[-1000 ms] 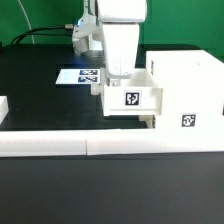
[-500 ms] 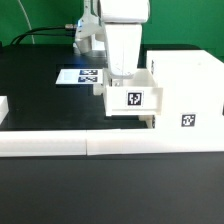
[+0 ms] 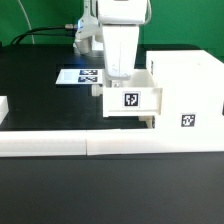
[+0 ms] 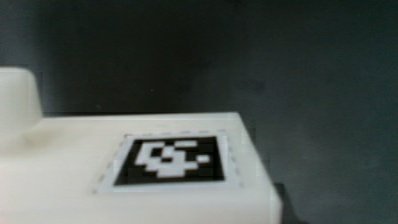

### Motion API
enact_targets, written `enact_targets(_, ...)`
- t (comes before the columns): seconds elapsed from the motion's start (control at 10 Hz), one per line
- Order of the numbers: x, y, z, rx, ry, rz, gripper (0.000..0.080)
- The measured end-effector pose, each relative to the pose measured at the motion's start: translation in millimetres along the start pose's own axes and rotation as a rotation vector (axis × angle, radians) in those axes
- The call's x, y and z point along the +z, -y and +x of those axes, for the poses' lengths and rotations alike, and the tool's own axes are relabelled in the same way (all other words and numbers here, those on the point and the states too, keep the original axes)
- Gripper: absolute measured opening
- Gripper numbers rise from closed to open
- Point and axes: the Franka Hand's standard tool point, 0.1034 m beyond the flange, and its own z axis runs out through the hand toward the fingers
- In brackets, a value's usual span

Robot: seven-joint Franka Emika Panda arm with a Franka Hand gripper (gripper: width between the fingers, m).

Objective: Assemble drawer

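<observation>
Drawer assembly, tray-insertion step. The small open-topped tray, tag facing the camera, sits partly inside the front opening of the big cabinet shell, near the centre of the exterior view; its tagged front still projects from the shell toward 9 o'clock. A lower part shows beneath the tray at 6 o'clock — whether it is a second tray cannot be told. The gripper hangs directly over the tray's far rim, at 11 o'clock from the tray tag; its fingertips are hidden behind the rim, but it is clamped on the wall.

Judgement: the tray is not yet fully seated. The next move calls for a level push toward the shell, kept square to the opening so the tray does not jam.

Exterior view only: the marker board on the black bench behind, at 10 o'clock, and the long white border bar along the front — also the arm's stance. Wrist view only: a close, blurred tag on a flat white face, with a rounded white edge beside it; no fingers appear.
</observation>
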Motion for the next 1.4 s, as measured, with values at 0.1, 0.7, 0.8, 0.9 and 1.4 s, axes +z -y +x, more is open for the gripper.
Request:
enact_targets(0.1,0.0,0.0,0.0,0.0,0.0,0.0,0.0042)
enact_targets(0.7,-1.8,-2.0,9.7,-0.007,0.001,-0.007,0.0042)
enact_targets(0.8,-1.8,-2.0,9.2,-0.006,0.001,-0.007,0.0042)
enact_targets(0.9,-1.7,-2.0,9.0,-0.005,0.001,-0.007,0.0042)
enact_targets(1.4,-2.7,-2.7,15.5,-0.03,0.004,-0.008,0.0042)
